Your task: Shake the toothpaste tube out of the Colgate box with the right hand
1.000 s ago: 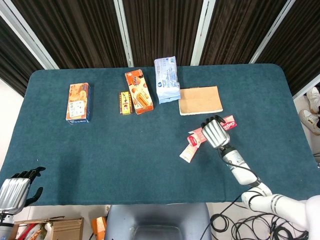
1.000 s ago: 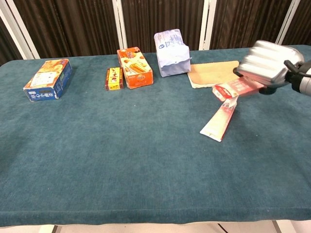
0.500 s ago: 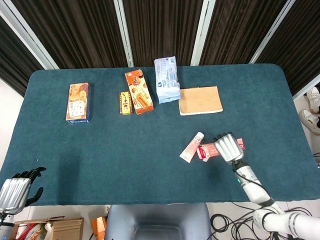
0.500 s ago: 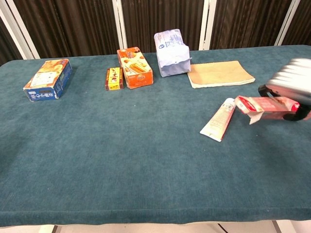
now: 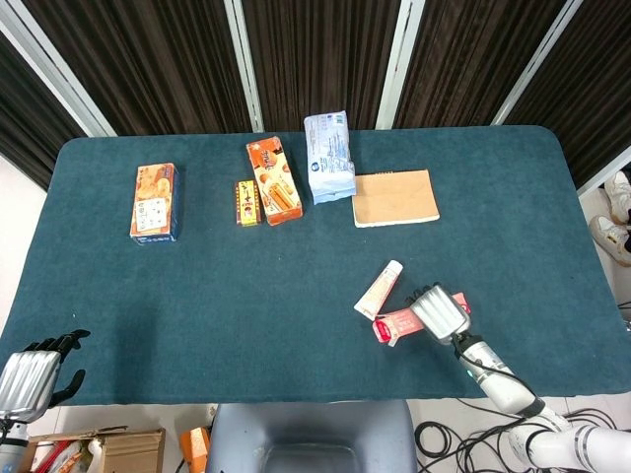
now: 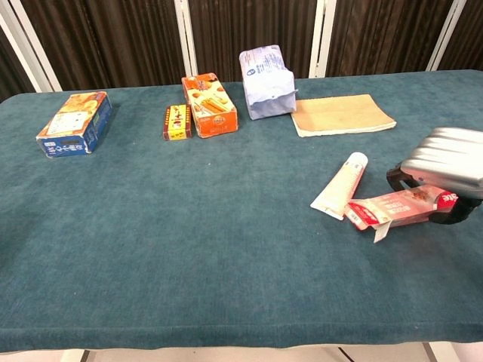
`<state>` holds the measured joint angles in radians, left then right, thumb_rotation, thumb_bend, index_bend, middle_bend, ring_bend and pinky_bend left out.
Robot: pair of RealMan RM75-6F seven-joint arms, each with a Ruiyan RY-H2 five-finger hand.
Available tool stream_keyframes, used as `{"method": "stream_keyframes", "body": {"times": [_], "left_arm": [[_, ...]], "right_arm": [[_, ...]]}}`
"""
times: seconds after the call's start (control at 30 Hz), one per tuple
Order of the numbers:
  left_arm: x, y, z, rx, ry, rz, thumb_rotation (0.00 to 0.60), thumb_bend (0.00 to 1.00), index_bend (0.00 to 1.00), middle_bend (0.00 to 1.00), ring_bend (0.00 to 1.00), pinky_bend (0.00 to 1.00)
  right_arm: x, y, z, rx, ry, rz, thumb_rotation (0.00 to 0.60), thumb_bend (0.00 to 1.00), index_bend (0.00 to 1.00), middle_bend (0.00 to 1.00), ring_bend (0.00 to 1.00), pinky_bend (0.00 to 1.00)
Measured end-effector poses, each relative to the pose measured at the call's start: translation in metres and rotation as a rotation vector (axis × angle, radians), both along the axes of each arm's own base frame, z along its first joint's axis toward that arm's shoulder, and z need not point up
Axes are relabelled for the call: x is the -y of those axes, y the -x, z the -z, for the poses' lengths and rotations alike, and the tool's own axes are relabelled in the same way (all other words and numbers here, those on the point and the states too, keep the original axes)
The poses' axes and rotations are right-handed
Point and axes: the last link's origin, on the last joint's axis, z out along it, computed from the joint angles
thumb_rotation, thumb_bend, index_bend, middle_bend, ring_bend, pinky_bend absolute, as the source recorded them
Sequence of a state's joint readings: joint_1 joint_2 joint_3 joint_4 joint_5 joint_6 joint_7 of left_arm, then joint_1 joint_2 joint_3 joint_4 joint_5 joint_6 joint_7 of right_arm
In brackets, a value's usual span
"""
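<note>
toothpaste tube [image 6: 339, 186] left of Colgate box [image 6: 398, 208], notebook [image 6: 342, 115] behind

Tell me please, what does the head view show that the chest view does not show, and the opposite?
Only the head view shows the left hand, low at the table's near left corner, holding nothing, and the clutter below the table edge. Only the chest view shows the Colgate box from the side, with its open flap hanging at the end. Both show the right hand gripping the box, the toothpaste tube lying free on the table beside it, and the row of boxes, the pale bag and the tan pad at the far side.
</note>
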<state>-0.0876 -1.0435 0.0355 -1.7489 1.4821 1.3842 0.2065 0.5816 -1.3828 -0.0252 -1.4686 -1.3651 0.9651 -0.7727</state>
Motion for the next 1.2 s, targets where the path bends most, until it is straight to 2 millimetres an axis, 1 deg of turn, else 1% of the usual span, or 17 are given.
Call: {"method": "stream_keyframes", "body": {"times": [0.03,0.07,0.1,0.17,0.23,0.27,0.33,0.47,0.57,0.6,0.63,0.77,0.8,0.9,0.97,1.1,1.2], "left_arm": [[0.0,0.0,0.0,0.0,0.001,0.002,0.6,0.36,0.3,0.41,0.4,0.47],[0.0,-0.001,0.0,0.0,0.003,0.005,0.6,0.36,0.3,0.41,0.4,0.47],[0.0,-0.001,0.001,-0.001,0.004,0.005,0.6,0.36,0.3,0.41,0.4,0.47],[0.0,0.0,0.001,-0.002,0.005,0.005,0.6,0.36,0.3,0.41,0.4,0.47],[0.0,-0.001,0.001,-0.003,0.004,0.004,0.6,0.36,0.3,0.41,0.4,0.47],[0.0,-0.001,0.001,-0.004,0.004,0.005,0.6,0.36,0.3,0.41,0.4,0.47],[0.0,-0.001,0.001,-0.004,0.002,0.005,0.6,0.36,0.3,0.41,0.4,0.47],[0.001,-0.001,0.0,-0.004,-0.001,0.005,0.6,0.36,0.3,0.41,0.4,0.47],[0.001,-0.001,-0.001,-0.004,-0.005,0.005,0.6,0.36,0.3,0.41,0.4,0.47],[0.001,-0.001,-0.001,-0.004,-0.007,0.005,0.6,0.36,0.3,0.41,0.4,0.47],[0.001,-0.001,-0.001,-0.005,-0.01,0.006,0.6,0.36,0.3,0.41,0.4,0.47],[0.002,-0.002,-0.003,-0.007,-0.026,0.016,0.6,0.36,0.3,0.4,0.4,0.47],[0.002,-0.002,-0.004,-0.006,-0.031,0.02,0.6,0.36,0.3,0.4,0.4,0.47],[0.003,-0.003,-0.005,-0.009,-0.05,0.038,0.6,0.36,0.3,0.4,0.4,0.47],[0.003,-0.002,-0.005,-0.013,-0.062,0.046,0.6,0.36,0.3,0.39,0.39,0.47],[0.002,-0.002,-0.005,-0.019,-0.072,0.053,0.6,0.36,0.3,0.38,0.38,0.47],[0.003,-0.002,-0.005,-0.019,-0.072,0.055,0.6,0.36,0.3,0.38,0.38,0.47]], "right_arm": [[0.0,0.0,0.0,0.001,-0.001,0.0,0.6,0.18,0.24,0.3,0.23,0.45],[0.0,0.0,0.0,0.004,-0.003,-0.002,0.6,0.18,0.18,0.23,0.15,0.41],[-0.001,-0.001,0.001,0.013,-0.007,-0.004,0.6,0.18,0.14,0.2,0.12,0.39],[-0.002,-0.001,0.001,0.042,-0.018,-0.002,0.6,0.18,0.05,0.11,0.04,0.31],[-0.003,-0.001,0.0,0.087,-0.036,0.006,0.6,0.17,0.0,0.06,0.0,0.23],[-0.003,-0.002,0.0,0.107,-0.044,0.01,0.6,0.16,0.0,0.04,0.0,0.19],[-0.004,-0.002,-0.002,0.157,-0.061,0.022,0.6,0.16,0.0,0.02,0.0,0.16],[-0.006,-0.005,-0.011,0.268,-0.066,0.054,0.6,0.16,0.0,0.03,0.0,0.13],[-0.009,-0.009,-0.026,0.361,-0.023,0.071,0.6,0.16,0.01,0.1,0.0,0.11],[-0.012,-0.01,-0.035,0.399,0.014,0.077,0.6,0.16,0.02,0.12,0.0,0.11],[-0.014,-0.01,-0.038,0.415,0.03,0.083,0.6,0.16,0.04,0.13,0.0,0.11],[-0.034,-0.006,-0.064,0.531,0.144,0.184,0.6,0.16,0.06,0.12,0.0,0.12],[-0.043,-0.003,-0.073,0.57,0.179,0.227,0.6,0.16,0.05,0.12,0.0,0.12],[-0.063,0.007,-0.088,0.648,0.257,0.311,0.6,0.16,0.03,0.1,0.0,0.12],[-0.068,0.015,-0.094,0.655,0.291,0.329,0.6,0.16,0.03,0.1,0.0,0.12],[-0.078,0.041,-0.106,0.604,0.363,0.349,0.6,0.16,0.03,0.1,0.0,0.13],[-0.081,0.048,-0.107,0.586,0.362,0.363,0.6,0.16,0.03,0.1,0.0,0.13]]}}
